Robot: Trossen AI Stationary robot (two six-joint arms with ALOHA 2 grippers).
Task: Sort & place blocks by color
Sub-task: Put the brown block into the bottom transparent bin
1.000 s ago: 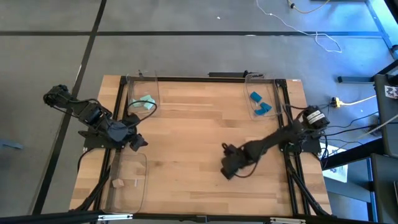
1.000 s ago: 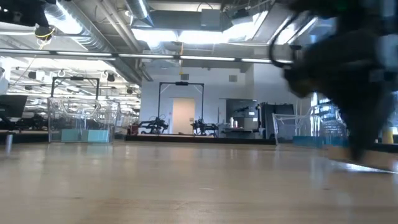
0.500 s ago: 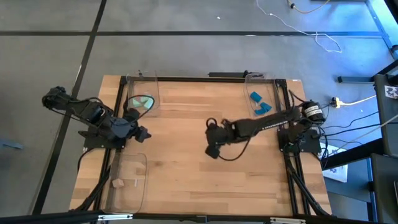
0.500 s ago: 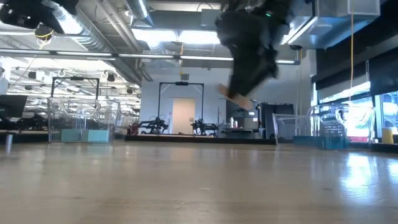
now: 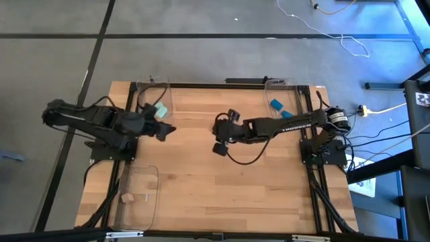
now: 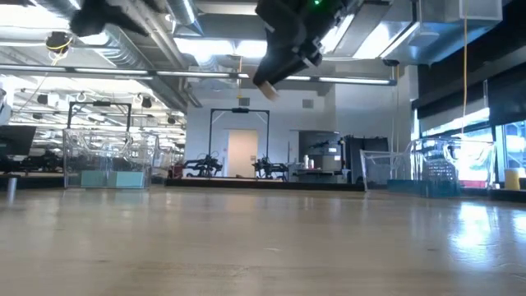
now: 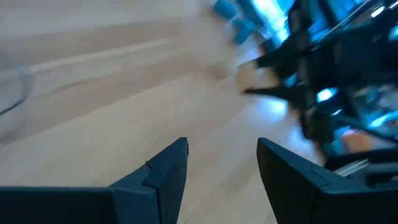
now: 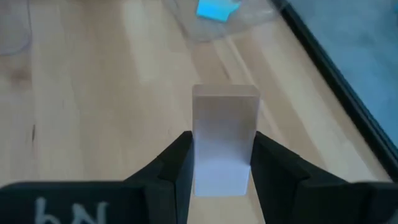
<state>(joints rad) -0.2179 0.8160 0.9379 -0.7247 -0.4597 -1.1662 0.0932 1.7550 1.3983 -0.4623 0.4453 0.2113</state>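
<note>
My right gripper (image 5: 220, 144) hangs over the middle of the table, shut on a pale wood block (image 8: 225, 140). In the low view that block (image 6: 265, 85) shows high above the tabletop. My left gripper (image 5: 168, 130) is open and holds nothing; it hovers left of centre beside the far-left tray, and its fingers (image 7: 168, 171) stand apart over bare wood. Mint blocks (image 5: 157, 109) lie in the far-left clear tray. Blue blocks (image 5: 277, 105) lie in the far-right tray. One wood block lies in the near-left tray. My right gripper pinches the wood block between its two fingers, one on each of two opposite side faces (image 8: 199, 155). The block's free end (image 8: 225, 93) sticks out past the fingertips. The block is lifted clear of the table and tilted, below the fingers in the low view.
Three clear trays sit at the table's corners: far left (image 5: 142, 91), far right (image 5: 269, 87), near left (image 5: 151, 175). Black frame rails (image 5: 127, 114) run along the table's left and right sides. Bare tabletop (image 5: 222, 195) lies between the arms, and cables trail right of the table.
My right gripper has carried the wood block from the near-right part of the table toward the far edge and the left, to mid-table, and it has risen in the low view. My left gripper has moved from the left rail toward the right and the far edge.
</note>
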